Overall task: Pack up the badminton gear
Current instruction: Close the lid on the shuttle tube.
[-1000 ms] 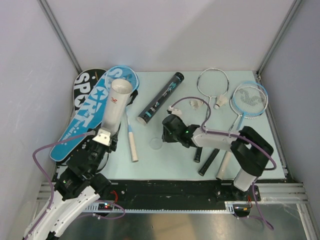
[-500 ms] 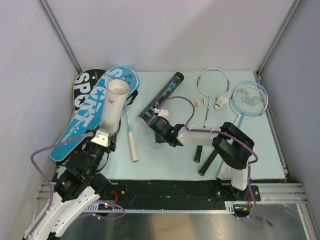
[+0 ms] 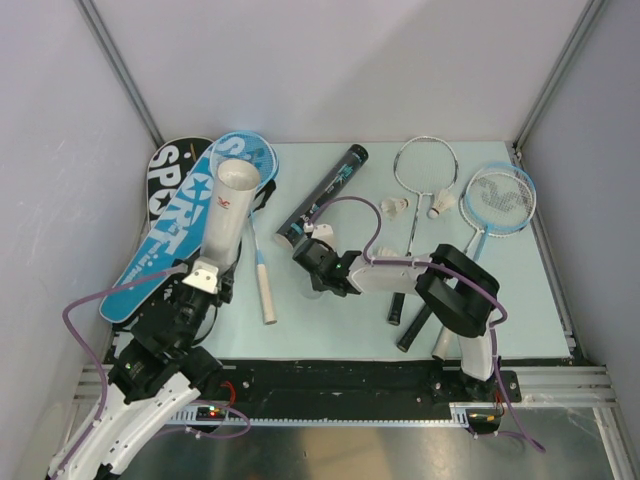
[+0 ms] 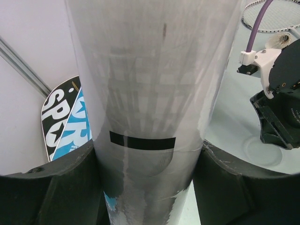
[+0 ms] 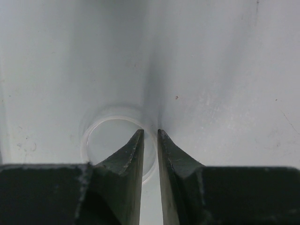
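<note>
Right gripper (image 5: 150, 133): shifts left over clear lid (image 5: 110, 143), narrows almost together astride its rim; cannot confirm grip. Suggests capping white tube (image 3: 230, 210), clamped by left gripper (image 3: 208, 278), next.

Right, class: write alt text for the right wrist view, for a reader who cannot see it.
The right gripper has its two dark fingertips a narrow gap apart, astride the rim of a clear round lid lying on a pale table.
</note>
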